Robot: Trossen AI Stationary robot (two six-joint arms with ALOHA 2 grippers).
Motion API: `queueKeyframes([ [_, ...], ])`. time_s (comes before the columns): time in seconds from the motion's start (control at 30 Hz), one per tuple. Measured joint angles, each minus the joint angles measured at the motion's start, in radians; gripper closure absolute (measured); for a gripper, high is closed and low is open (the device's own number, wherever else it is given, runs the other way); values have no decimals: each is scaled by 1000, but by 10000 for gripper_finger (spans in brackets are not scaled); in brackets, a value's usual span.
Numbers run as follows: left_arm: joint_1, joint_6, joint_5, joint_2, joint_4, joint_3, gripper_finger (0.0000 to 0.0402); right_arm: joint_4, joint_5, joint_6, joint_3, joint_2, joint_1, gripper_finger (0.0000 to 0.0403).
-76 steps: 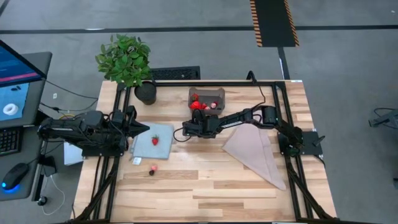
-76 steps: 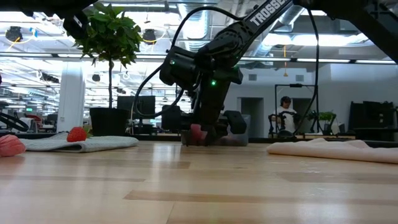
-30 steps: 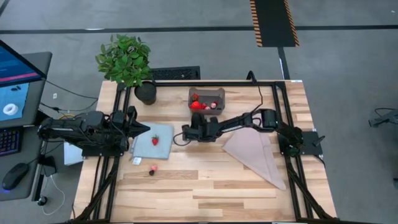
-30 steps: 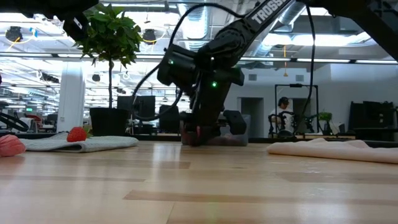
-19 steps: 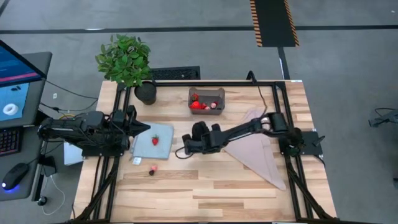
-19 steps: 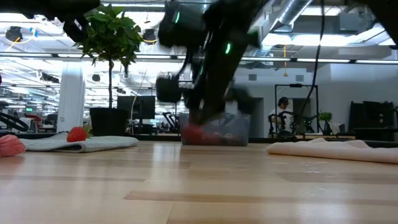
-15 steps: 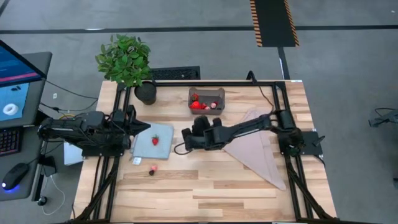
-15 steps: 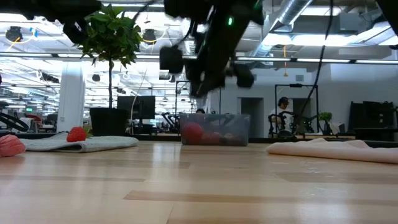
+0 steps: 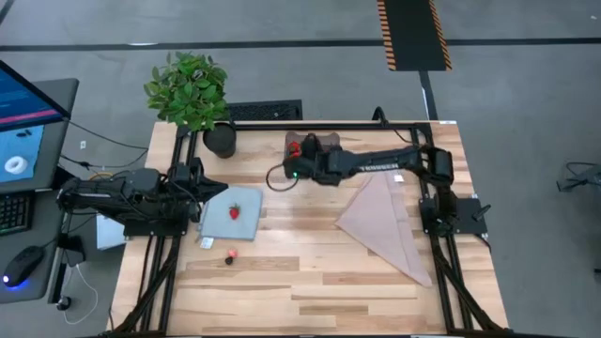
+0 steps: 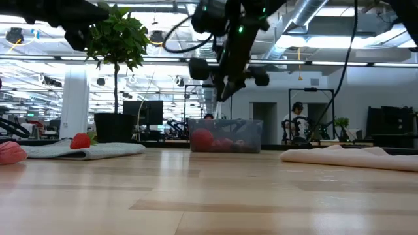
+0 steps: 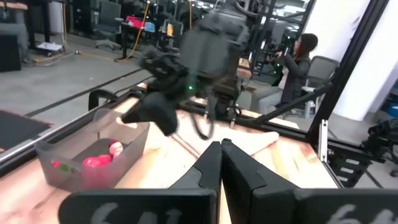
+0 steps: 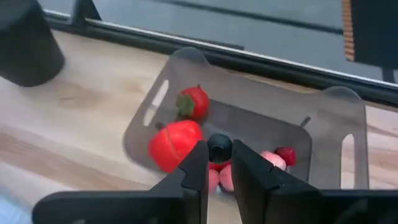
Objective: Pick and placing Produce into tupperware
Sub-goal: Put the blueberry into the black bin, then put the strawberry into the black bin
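The tupperware (image 9: pixel 332 141) is a translucent grey tub at the table's far middle. It holds a strawberry (image 12: pixel 193 102), a larger red round fruit (image 12: pixel 176 143) and small pink and dark red pieces (image 12: pixel 277 158). My right gripper (image 12: pixel 219 163) hangs over the tub's inside, shut on a tiny dark round piece of produce (image 12: pixel 219 146). In the low view it (image 10: pixel 222 94) stands well above the tub (image 10: pixel 241 134). My left gripper (image 11: pixel 221 146) waits shut at the table's left side, by the blue mat (image 9: pixel 246 218). A strawberry (image 9: pixel 235 211) lies on that mat. My right gripper pinches the dark round piece (image 12: pixel 219 147) between its two fingertips (image 12: pixel 200 155). The fingers come from above, pointing down into the tub. The piece is lifted clear, above the fruit that lies in the tub.
A pink piece (image 9: pixel 232 253) and a dark piece (image 9: pixel 227 261) lie on the bare wood near the mat. A beige cloth (image 9: pixel 385 225) is spread at the right. A potted plant (image 9: pixel 188 89) stands at the far left corner. A person (image 11: pixel 298 62) sits beyond the table.
My right gripper has risen from low down at the tupperware. It now hangs over the tupperware, shut where it was open before. The tub and the produce in it have stayed where they were.
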Motion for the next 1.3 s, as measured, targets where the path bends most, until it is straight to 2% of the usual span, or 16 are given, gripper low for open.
queueKeyframes([
  [0.1,0,-17,1,0,-21,0,401,8,-59,-50,-3,22,-42,304],
  [0.23,0,-50,-7,0,-25,0,401,32,-95,-85,1,17,-68,244],
  [0.37,0,-53,-6,0,-25,0,401,23,-99,-121,0,12,-53,176],
  [0.5,0,-55,-7,0,-30,0,401,28,-108,-156,0,10,-9,141],
  [0.77,0,-71,38,0,-64,0,401,131,-136,-283,0,10,193,135],
  [0.97,0,-80,38,0,-63,0,401,369,-182,-434,0,13,338,135],
  [1.1,0,-122,20,0,-60,0,401,498,-208,-443,2,45,394,135],
  [1.17,0,-121,19,0,-59,0,401,506,-224,-433,-2,56,409,135],
  [1.3,0,-121,27,0,-59,0,401,632,-306,-430,6,102,428,135],
])
